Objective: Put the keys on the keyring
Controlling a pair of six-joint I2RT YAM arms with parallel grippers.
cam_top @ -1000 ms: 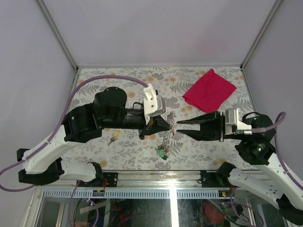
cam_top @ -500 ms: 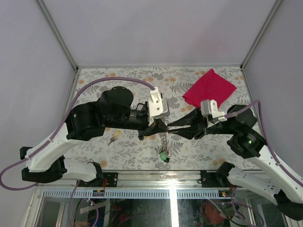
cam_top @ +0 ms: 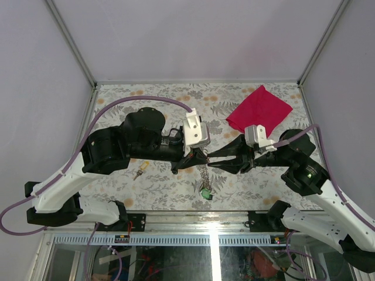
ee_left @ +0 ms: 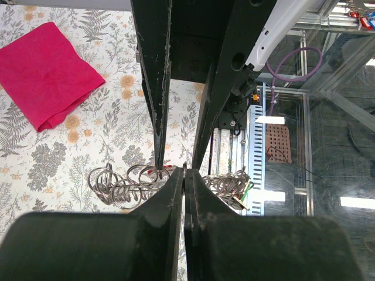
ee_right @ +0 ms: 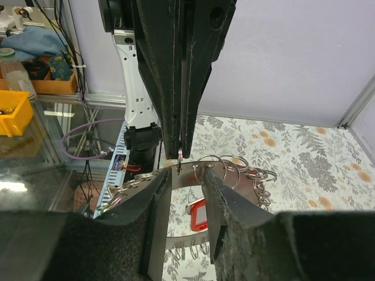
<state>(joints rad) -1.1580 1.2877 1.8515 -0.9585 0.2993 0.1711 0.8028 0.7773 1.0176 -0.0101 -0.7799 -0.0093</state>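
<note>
Floral-patterned table (cam_top: 152, 96) enclosed by pale walls; red cloth (cam_top: 259, 111) lying flat at 1 o'clock of table centre, well apart from the work point.

Work point near table centre: both arms extended inward, fingertips meeting tip to tip above the surface.

State of left gripper (cam_top: 203, 155): extended from 9 o'clock, clamped fully closed, pads flat together in the left wrist view. Pinched at the very tip, as seen from the right wrist camera: one small ring of the keyring (cam_top: 203, 175).

Layout of keyring: chain of linked metal rings, trailing from the pinch point toward 6 o'clock in the overhead view and ending at a green tag (cam_top: 206, 191). From the left wrist camera, coils of rings bunched at both 9 o'clock and 3 o'clock of the closed tips.

State of right gripper (cam_top: 210, 160): extended from 3 o'clock, jaws parted to a narrow gap, in line with the left fingertips. Rings draped across its fingertips.

Position of yellow key (cam_top: 139, 170): flat on the table at 9 o'clock of the work point, just beside the left arm, well apart from the keyring.

Position of red key (ee_right: 198, 216): up off the table, among the rings at the right fingers, visible through their gap in the right wrist view; hidden in the overhead view. Link to any ring not determinable.
</note>
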